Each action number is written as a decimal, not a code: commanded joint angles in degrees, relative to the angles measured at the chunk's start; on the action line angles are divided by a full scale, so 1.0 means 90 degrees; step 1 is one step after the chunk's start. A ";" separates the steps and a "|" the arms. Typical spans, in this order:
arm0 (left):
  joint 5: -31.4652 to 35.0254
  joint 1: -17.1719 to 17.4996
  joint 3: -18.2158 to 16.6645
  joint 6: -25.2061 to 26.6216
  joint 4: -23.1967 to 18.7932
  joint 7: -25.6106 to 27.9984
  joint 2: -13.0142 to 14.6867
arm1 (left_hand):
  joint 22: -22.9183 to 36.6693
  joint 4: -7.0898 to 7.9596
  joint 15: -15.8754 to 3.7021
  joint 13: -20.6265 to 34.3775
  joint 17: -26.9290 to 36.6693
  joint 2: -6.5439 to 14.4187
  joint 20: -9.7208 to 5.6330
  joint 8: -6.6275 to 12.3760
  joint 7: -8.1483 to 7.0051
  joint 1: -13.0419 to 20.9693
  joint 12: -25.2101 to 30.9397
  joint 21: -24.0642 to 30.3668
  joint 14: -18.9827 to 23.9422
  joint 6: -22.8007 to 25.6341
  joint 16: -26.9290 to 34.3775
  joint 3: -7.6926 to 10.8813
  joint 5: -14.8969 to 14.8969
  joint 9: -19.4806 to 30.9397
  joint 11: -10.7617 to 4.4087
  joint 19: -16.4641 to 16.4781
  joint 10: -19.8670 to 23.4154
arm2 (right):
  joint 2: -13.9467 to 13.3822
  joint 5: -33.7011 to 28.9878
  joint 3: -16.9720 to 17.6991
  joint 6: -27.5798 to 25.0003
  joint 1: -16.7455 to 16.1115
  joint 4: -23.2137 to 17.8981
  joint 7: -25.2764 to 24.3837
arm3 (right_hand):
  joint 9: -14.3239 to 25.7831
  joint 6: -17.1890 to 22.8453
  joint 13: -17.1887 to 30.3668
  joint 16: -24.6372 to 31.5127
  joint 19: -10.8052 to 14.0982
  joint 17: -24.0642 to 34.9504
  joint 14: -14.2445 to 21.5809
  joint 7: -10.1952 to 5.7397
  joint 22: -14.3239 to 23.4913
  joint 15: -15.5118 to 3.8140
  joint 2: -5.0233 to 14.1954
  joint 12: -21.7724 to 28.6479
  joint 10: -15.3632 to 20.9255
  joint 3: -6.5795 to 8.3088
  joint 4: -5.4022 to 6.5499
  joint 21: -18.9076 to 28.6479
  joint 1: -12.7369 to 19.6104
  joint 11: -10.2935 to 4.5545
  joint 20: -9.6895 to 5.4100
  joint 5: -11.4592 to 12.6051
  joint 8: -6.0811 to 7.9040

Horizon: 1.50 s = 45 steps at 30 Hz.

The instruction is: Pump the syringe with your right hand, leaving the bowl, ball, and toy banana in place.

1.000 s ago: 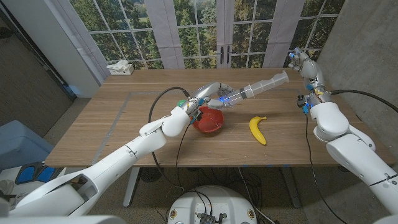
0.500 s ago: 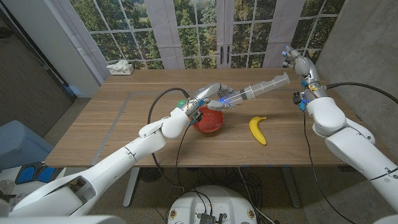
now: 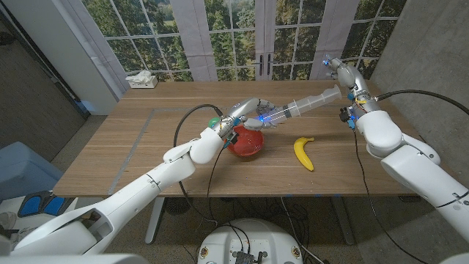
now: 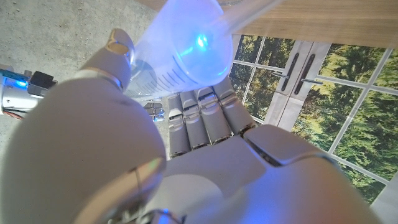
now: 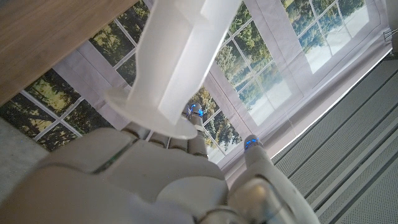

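Observation:
A clear syringe (image 3: 300, 105) hangs slanted above the table, its barrel gripped by my left hand (image 3: 249, 111) over the red bowl (image 3: 245, 152). In the left wrist view the barrel (image 4: 186, 43) glows blue against my left hand (image 4: 205, 155). The plunger's flat end points toward my right hand (image 3: 343, 73), which is raised just beyond it with fingers apart. In the right wrist view the plunger (image 5: 180, 56) ends right at the fingers of my right hand (image 5: 143, 180); I cannot tell if they touch. A yellow toy banana (image 3: 303, 152) lies right of the bowl. A green ball (image 3: 214, 121) peeks out behind my left wrist.
A tissue box (image 3: 141, 79) sits at the table's far left corner. Black cables run along both arms. Windows and curtains stand behind the table, and a grey wall rises at the right.
My right hand has moved leftward, closer to the plunger's end. The left hand, syringe, bowl, ball and banana have stayed where they were.

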 commanded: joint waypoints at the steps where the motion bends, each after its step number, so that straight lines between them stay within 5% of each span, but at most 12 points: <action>1: 0.0010 -0.0068 -0.0007 -0.0251 0.0268 0.0228 -0.0141 | 0.0003 0.0018 -0.1182 0.0026 0.0025 0.1180 -0.0737 0.0007 -0.0611 0.1100 -0.0033 0.0050 0.0817 0.1001 -0.0019 0.0032 0.0040 0.0015 -0.1077 0.0074 0.0978 | -0.0217 -0.0154 -0.0158 -0.0324 0.0090 -0.0215 0.0116 | 0.0035 0.0024 0.0023 -0.0020 0.0001 0.0035 0.0041 -0.0052 0.0025 -0.0041 0.0266 -0.0004 0.0049 0.0013 0.0057 -0.0018 -0.0115 -0.0043 0.0018 0.0020 -0.0005; 22: -0.0010 -0.0229 0.0042 -0.0375 0.0455 0.0172 -0.0219 | -0.0025 0.0017 -0.1183 0.0031 0.0030 0.1186 -0.0731 -0.0040 -0.0596 0.1103 -0.0081 0.0132 0.0833 0.1021 -0.0057 0.0008 0.0040 0.0024 -0.1071 0.0030 0.0991 | -0.0714 -0.0607 -0.0749 -0.1546 0.0571 -0.0682 0.0422 | 0.0036 -0.0049 0.0017 -0.0104 -0.0057 0.0046 -0.0048 -0.0109 0.0030 -0.0111 0.0233 -0.0018 0.0013 -0.0079 0.0290 -0.0155 -0.0356 -0.0121 0.0106 0.0052 -0.0032; 45: -0.0115 -0.0290 0.0070 -0.0540 0.0658 0.0153 -0.0309 | -0.0051 0.0012 -0.1182 0.0036 0.0036 0.1191 -0.0728 -0.0081 -0.0584 0.1120 -0.0120 0.0229 0.0869 0.1062 -0.0088 -0.0012 0.0042 0.0033 -0.1053 -0.0006 0.1038 | -0.0795 -0.0690 -0.0996 -0.1531 0.0693 -0.0875 0.0485 | 0.0033 -0.0153 0.0013 -0.0137 0.0042 0.0042 0.0006 -0.0078 0.0029 -0.0123 0.0233 -0.0014 0.0027 -0.0117 0.0479 -0.0220 -0.0476 -0.0105 0.0034 0.0085 -0.0049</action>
